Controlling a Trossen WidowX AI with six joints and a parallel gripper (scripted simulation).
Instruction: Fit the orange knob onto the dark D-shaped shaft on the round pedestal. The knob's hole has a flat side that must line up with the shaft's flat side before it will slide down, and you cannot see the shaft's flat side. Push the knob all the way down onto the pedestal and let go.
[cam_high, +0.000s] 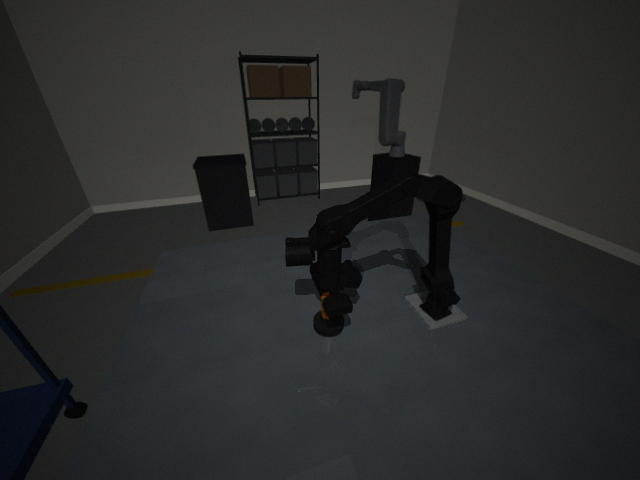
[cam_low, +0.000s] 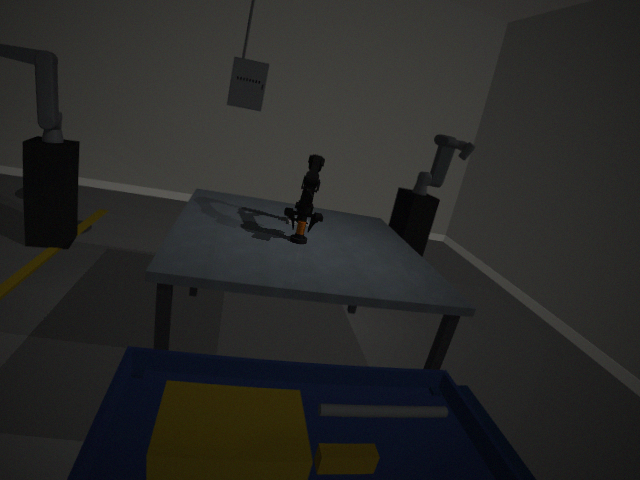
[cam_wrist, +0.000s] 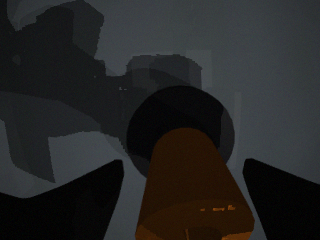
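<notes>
knob (cam_wrist: 190, 200) on pedestal (cam_wrist: 143, 130) | jaws spread, off knob

dim, low-contrast views; soft shadows spread across the table (cam_low: 330, 268).

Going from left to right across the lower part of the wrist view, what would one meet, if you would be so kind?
Left finger → gap showing the table → orange knob, standing on the round pedestal → gap → right finger. The gripper is open, clear of the knob on both sides.
</notes>
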